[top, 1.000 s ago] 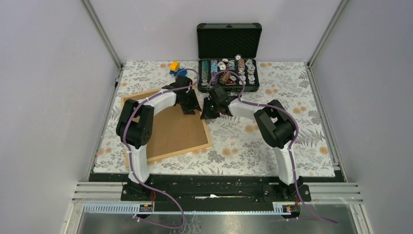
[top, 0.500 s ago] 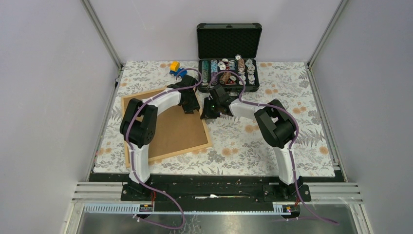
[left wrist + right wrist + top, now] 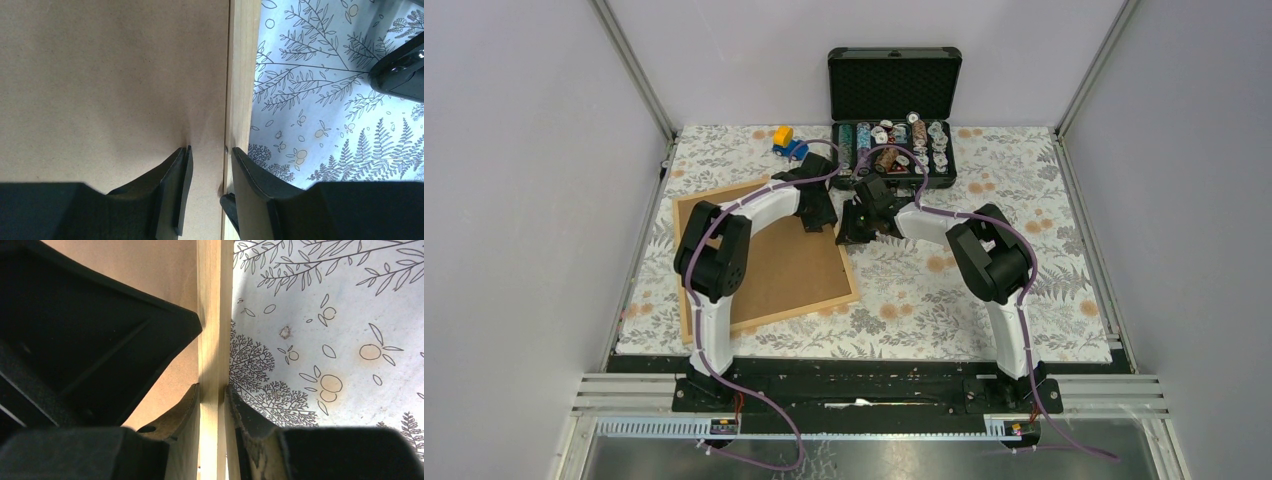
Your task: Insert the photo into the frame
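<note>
Tallying around one black case (image 3: 894, 88)
One frame (image 3: 240, 75), one backing board (image 3: 779, 265), one toy (image 3: 786, 142) and two grippers (left gripper (image 3: 210, 152), right gripper (image 3: 212, 387)) are sitting near it.

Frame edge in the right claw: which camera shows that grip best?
Right wrist: close up, the right claw pinches the frame on both sides of its wooden rail. Left wrist shows the rail under one finger of the open left claw, not this grip. Top view shows the whole frame, but the arms hide the contact.
</note>
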